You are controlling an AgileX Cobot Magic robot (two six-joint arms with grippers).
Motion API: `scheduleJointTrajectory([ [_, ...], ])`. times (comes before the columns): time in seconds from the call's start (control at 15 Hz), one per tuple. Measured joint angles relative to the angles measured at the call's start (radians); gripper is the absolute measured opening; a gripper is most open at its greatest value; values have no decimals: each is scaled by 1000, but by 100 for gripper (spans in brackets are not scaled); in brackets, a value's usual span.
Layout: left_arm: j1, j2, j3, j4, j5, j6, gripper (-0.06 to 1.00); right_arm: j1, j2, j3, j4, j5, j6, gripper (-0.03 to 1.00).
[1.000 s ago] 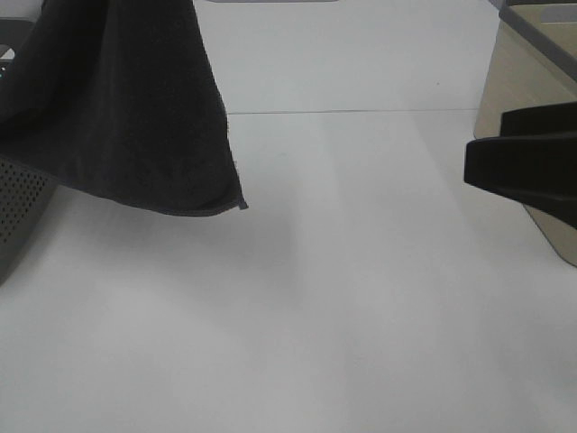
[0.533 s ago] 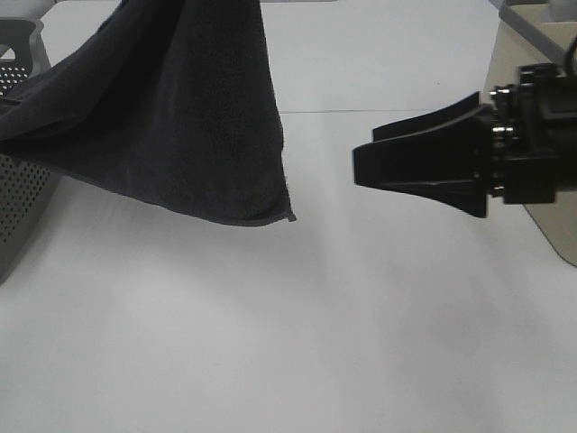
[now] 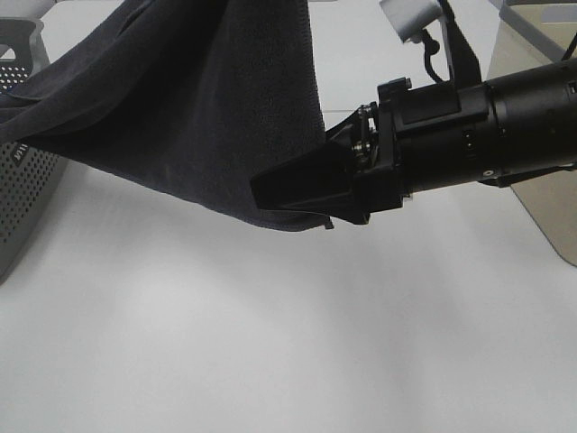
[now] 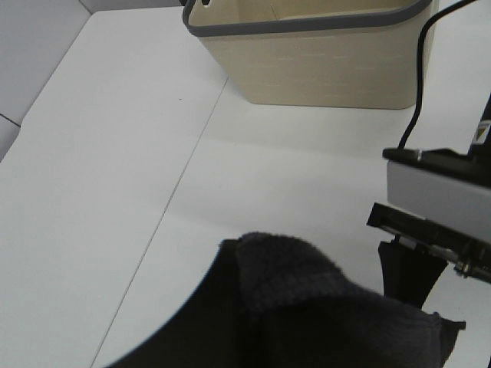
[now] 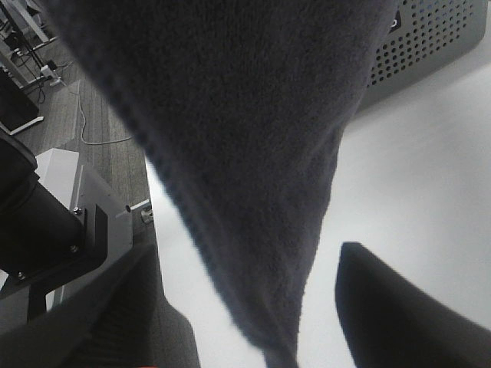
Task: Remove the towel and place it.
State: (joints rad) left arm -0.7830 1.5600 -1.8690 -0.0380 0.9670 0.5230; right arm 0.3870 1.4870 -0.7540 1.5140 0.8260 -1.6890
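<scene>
The towel [image 3: 207,108] hangs in the air above the white counter [image 3: 270,343]. Its upper part rises out of the high view, and one side still trails over the rim of the grey perforated basket [image 3: 22,198]. The left pincer itself is hidden under a bunch of cloth in its own wrist view. It is pressed together, and I judge that it is pinching the towel there, since the cloth is carried from above.

The right pincer [image 3: 270,189] is spread, with one finger on each side of the lowest hanging corner, and it has not closed on it.

The cloth is thick terry, soft and floppy. It folds under its own weight and will swing and sag, so one hold gives little control. It is not fragile and not slippery, and the loops should give good friction. A good place for the second hold is the hemmed edge near that low corner, where the cloth is firmer. The beige bin [image 4: 322,69] stands well apart.
</scene>
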Motion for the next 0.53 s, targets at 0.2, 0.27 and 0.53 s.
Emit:
scheduleJointTrajectory([
  [0.2,-2,6,0,-3,-13,0,0,3,3,0,-8,-5,0,56],
  [0.27,-2,9,0,-3,-17,0,0,3,3,0,-11,-6,3,43],
  [0.53,-2,14,0,-3,-19,0,0,3,3,0,-14,-10,10,2],
])
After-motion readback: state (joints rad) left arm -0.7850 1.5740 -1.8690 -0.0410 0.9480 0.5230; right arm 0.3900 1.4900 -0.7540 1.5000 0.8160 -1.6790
